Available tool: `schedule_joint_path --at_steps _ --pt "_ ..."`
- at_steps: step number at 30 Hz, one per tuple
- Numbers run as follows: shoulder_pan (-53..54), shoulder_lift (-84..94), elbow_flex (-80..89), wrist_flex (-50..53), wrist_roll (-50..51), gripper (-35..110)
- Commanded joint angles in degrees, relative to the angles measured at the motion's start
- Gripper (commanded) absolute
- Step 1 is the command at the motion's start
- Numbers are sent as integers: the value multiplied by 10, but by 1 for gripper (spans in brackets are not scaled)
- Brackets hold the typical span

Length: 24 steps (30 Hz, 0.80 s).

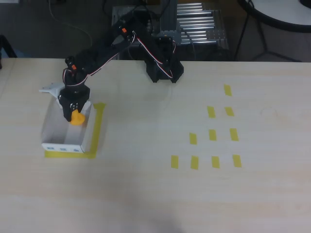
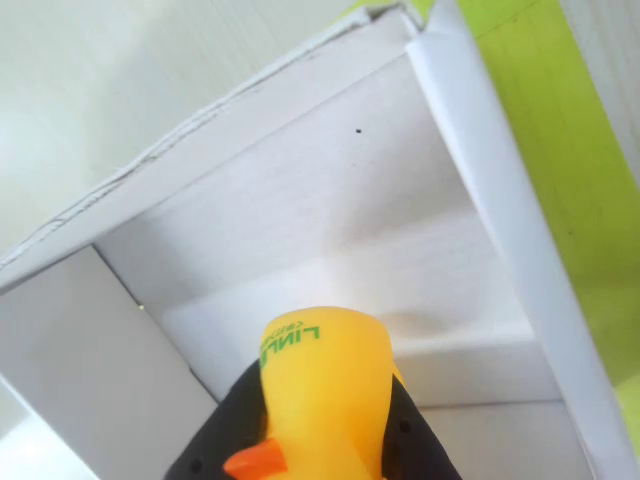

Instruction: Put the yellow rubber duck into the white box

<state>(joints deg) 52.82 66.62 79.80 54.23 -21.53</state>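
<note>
One gripper (image 1: 74, 115) we find pinching the yellow rubber duck (image 1: 76, 117), held above the white box (image 1: 53, 127) interior, box at table (image 1: 155, 194) left, on yellow tape outline (image 1: 98, 127).

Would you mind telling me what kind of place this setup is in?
Probably a lab or workshop: a pale wooden table marked with yellow tape rectangles, a metal equipment rack behind it, and a round table's legs nearby.

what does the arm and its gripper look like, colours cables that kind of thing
The arm is black, built of blocky segments on a black base at the table's far edge. Small orange accents mark its joints, and red-and-white cables run loosely along its links. The gripper is black too, with rounded dark fingers in the wrist view.
</note>
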Motion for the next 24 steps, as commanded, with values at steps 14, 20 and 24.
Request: schedule_joint_path --at_steps 14,20,24 --pt "-2 46 -76 -16 -10 28" --pt "-9 57 -126 23 6 29" --pt "-22 82 -202 97 24 29"
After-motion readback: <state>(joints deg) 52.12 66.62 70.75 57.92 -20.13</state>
